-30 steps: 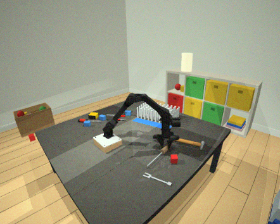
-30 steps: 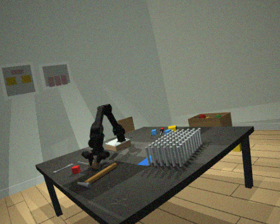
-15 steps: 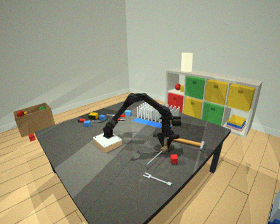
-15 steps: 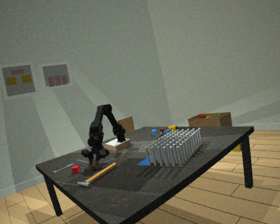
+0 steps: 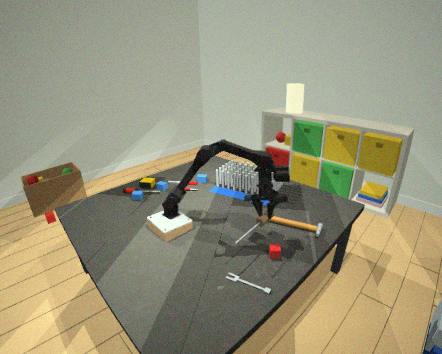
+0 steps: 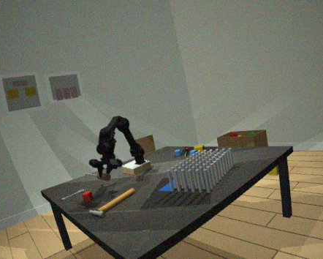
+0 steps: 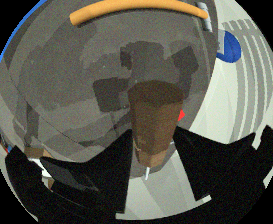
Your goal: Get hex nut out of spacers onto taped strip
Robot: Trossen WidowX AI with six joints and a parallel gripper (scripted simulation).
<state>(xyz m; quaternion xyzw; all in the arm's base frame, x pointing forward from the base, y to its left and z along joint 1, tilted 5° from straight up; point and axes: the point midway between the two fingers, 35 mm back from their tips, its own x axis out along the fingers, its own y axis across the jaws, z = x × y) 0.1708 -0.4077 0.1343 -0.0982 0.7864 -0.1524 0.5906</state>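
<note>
Near the dark tabletop's (image 5: 185, 300) (image 6: 226, 205) (image 7: 62, 75) edge, the jaws (image 5: 263, 218) (image 6: 104, 175) grip a wooden-handled tool (image 5: 248, 232) (image 6: 103, 177) (image 7: 156, 120).

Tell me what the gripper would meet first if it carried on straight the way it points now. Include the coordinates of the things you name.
Pointing down, the gripper (image 5: 265, 214) (image 6: 105, 172) (image 7: 152, 132), shut on the brown-handled tool (image 5: 263, 219) (image 6: 104, 177) (image 7: 156, 120), would probably bring that tool against the dark tabletop (image 5: 185, 280) (image 6: 164, 219) (image 7: 62, 65) first; the remaining gap is unclear.

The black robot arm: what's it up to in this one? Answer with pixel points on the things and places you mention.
Its gripper (image 5: 263, 216) (image 6: 105, 173) (image 7: 152, 132) is shut on the brown handle (image 5: 263, 220) (image 6: 104, 177) (image 7: 156, 120) of a tool with a thin metal shaft (image 5: 247, 233). The hammer (image 5: 295, 223) (image 6: 117, 200) (image 7: 137, 6) lies nearby. The spacers (image 5: 237, 177) (image 6: 201, 170) stand away from the tool, behind the blue strip (image 5: 232, 193) (image 6: 167, 186). No nut can be made out.
</note>
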